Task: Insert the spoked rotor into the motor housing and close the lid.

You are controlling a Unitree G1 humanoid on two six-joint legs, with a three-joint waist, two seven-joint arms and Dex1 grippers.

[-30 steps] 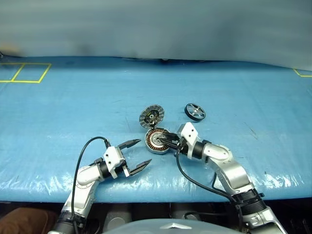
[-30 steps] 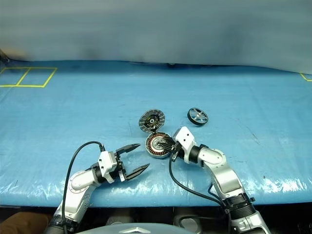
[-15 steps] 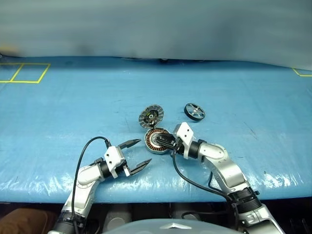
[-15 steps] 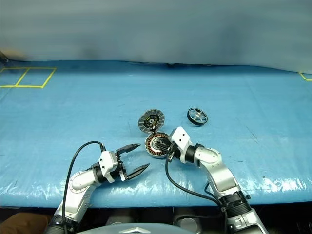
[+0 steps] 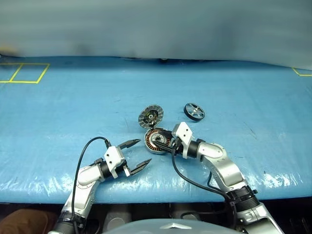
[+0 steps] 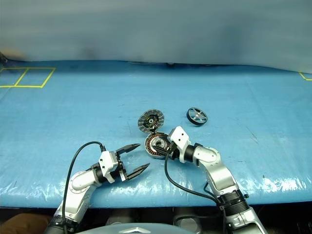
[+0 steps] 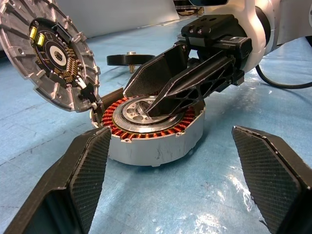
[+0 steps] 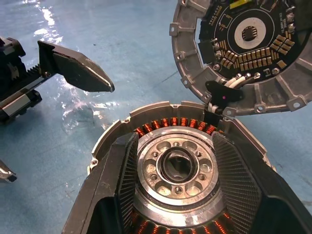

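The motor housing (image 5: 155, 141), a silver cup with copper windings, lies on the blue sheet with its lid (image 5: 151, 117) swung up and back, circuit face showing. My right gripper (image 8: 174, 146) reaches over the housing (image 8: 112, 139) from the right and is open. Its fingers (image 8: 114, 190) stand on either side of the silver centre, above the windings. The spoked rotor (image 5: 194, 111) lies flat, a short way behind and to the right. My left gripper (image 5: 145, 150) hovers open just left of the housing (image 7: 156, 146), pointing at it and holding nothing.
A blue plastic sheet (image 5: 73, 107) covers the table, and its front edge runs just below both arms. Yellow tape squares (image 5: 24, 73) mark the far left corner. A grey wall stands behind the table.
My right gripper's fingers have spread apart over the housing's centre. The left arm, the lid and the rotor have kept still.
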